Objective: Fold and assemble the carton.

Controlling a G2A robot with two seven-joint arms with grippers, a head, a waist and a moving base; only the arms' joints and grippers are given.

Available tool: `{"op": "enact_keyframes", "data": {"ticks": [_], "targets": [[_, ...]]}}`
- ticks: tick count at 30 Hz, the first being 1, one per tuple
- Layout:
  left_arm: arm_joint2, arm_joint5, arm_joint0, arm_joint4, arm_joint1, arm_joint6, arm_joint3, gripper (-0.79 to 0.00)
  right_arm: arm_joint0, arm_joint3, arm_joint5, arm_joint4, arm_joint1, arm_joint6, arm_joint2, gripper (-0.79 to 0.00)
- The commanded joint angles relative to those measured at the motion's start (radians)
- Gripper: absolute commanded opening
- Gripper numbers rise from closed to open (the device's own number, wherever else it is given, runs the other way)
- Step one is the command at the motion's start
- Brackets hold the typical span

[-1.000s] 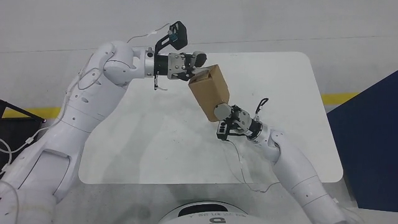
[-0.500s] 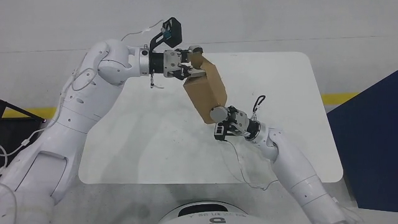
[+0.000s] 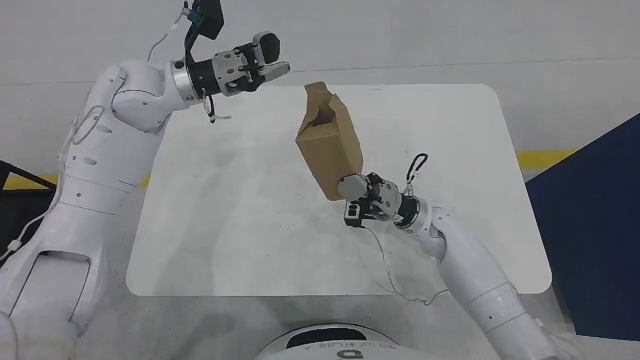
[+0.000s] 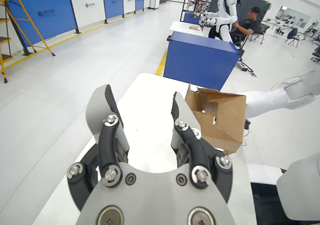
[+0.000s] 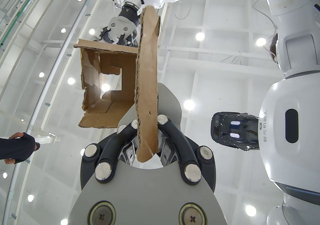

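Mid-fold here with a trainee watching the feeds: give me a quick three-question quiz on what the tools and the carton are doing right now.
1. True or false: the left tool touches the carton.
2. The right tool clamps: A) a carton flap, B) the carton's full width, C) nothing.
3. Fill in: the left tool's jaws stand ____.
Key: 1 false; 2 A; 3 open.

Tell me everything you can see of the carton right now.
The carton is brown corrugated cardboard, squared into a box shape but unfinished: its ends are open, with ragged flaps not closed. It is tilted over the white table, with one panel clamped in the right gripper. The open left gripper is apart from it.
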Motion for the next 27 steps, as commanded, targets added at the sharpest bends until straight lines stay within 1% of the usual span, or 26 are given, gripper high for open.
{"op": "enact_keyframes", "data": {"ticks": [1, 5, 8, 9, 10, 12, 13, 15, 19, 21, 22, 25, 27], "targets": [[0.02, 0.039, -0.004, 0.047, -0.007, 0.005, 0.002, -0.215, -0.004, -0.007, 0.0, -0.017, 0.002, 0.014, -0.003, -0.785], [0.063, 0.027, -0.004, 0.027, -0.025, 0.037, -0.001, -0.203, -0.01, -0.007, 0.0, -0.044, 0.006, 0.041, -0.001, -0.785], [0.088, 0.023, -0.019, 0.035, -0.034, 0.021, 0.006, -0.197, -0.013, -0.006, 0.0, -0.057, 0.007, 0.057, -0.001, -0.785], [0.097, 0.011, -0.023, 0.03, -0.037, 0.018, 0.006, -0.169, -0.013, -0.004, 0.0, -0.061, 0.008, 0.06, 0.0, -0.785], [0.108, -0.012, -0.027, 0.03, -0.04, 0.012, 0.003, -0.16, -0.014, -0.002, -0.001, -0.064, 0.008, 0.061, 0.0, -0.785], [0.129, -0.066, -0.03, -0.004, -0.047, 0.014, -0.001, -0.108, -0.015, 0.003, -0.006, -0.066, 0.008, 0.06, 0.001, -0.785], [0.139, -0.066, -0.03, -0.029, -0.049, 0.016, -0.015, -0.083, -0.015, 0.007, -0.008, -0.063, 0.008, 0.058, 0.002, -0.785], [0.155, -0.066, -0.03, -0.062, -0.049, 0.005, -0.035, -0.08, -0.012, 0.017, -0.01, -0.053, 0.008, 0.053, 0.003, -0.785], [0.182, -0.066, -0.031, -0.1, -0.038, -0.059, -0.049, -0.074, -0.005, 0.033, -0.013, -0.031, 0.006, 0.036, 0.003, -0.785], [0.171, -0.066, -0.038, -0.102, -0.032, -0.062, -0.036, -0.025, -0.002, 0.036, -0.013, -0.022, 0.006, 0.029, 0.003, -0.785], [0.155, -0.066, -0.043, -0.095, -0.029, -0.046, -0.019, -0.015, -0.001, 0.037, -0.014, -0.017, 0.005, 0.026, 0.003, -0.785], [0.093, -0.05, -0.056, -0.019, -0.023, 0.041, 0.024, 0.0, 0.002, 0.038, -0.015, -0.003, 0.004, 0.016, 0.003, -0.785], [0.065, -0.027, -0.048, 0.037, -0.021, 0.095, 0.007, 0.0, 0.004, 0.04, -0.026, 0.004, 0.004, 0.008, 0.006, -0.785]]}}
